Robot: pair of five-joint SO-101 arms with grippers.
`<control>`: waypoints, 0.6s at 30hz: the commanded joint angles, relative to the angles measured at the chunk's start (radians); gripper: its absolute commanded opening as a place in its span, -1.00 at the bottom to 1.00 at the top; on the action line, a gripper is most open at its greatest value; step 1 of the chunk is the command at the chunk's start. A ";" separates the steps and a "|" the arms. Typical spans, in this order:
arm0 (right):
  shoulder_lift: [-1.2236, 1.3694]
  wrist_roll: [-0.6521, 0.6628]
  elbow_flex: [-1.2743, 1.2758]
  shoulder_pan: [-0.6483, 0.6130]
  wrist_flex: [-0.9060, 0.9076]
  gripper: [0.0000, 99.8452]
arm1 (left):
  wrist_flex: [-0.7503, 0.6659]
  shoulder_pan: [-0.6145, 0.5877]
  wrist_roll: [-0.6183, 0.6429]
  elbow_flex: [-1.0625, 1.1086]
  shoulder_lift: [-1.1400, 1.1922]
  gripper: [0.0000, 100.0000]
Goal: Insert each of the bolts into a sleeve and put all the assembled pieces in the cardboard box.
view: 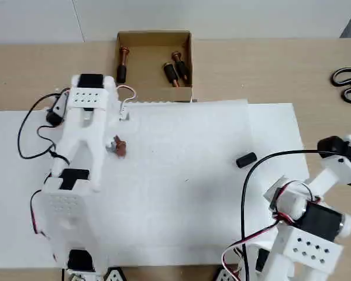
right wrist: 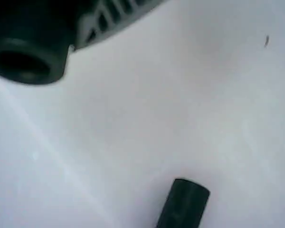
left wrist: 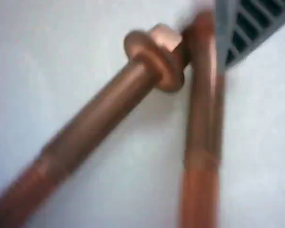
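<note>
Wooden table (view: 41,70), with a white foam sheet (view: 181,199) laid over most of it. At the far edge of the sheet sits the open cardboard box (view: 155,36) with 3 assembled pieces inside: 1 (view: 123,63) along its left wall and 2 (view: 175,70) close together on the right side. Over the left part of the sheet stretches the left arm (view: 82,146), pointing toward the box. Just beside it, 2 bare copper-coloured bolts (view: 118,146) lie on the foam. Close up, 1 bolt (left wrist: 109,109) lies slantwise with its flanged head against the shank of the other bolt (left wrist: 202,118). Right against that second one is the left gripper (left wrist: 237,33); cannot tell if it is open or closed. At the near right corner stands the right arm (view: 316,228). Its right gripper (right wrist: 92,28) is clamped on a black sleeve (right wrist: 28,57), held off the foam with the hollow end toward the wrist camera. A loose sleeve (view: 245,159) lies flat on the sheet right of centre, well apart from the bolts. Scissors (view: 348,85) rest on bare table at the right edge.
</note>
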 commanded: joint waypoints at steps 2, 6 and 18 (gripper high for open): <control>-0.010 0.008 -0.006 0.010 -0.028 -1.00 | 0.018 0.021 -0.035 -0.015 -0.023 -0.24; -0.010 0.008 -0.006 0.012 -0.028 -1.00 | 0.018 -0.005 -0.206 -0.044 -0.084 -0.24; -0.010 0.008 0.002 0.010 -0.051 -1.00 | 0.020 -0.023 -0.919 0.021 -0.411 -0.24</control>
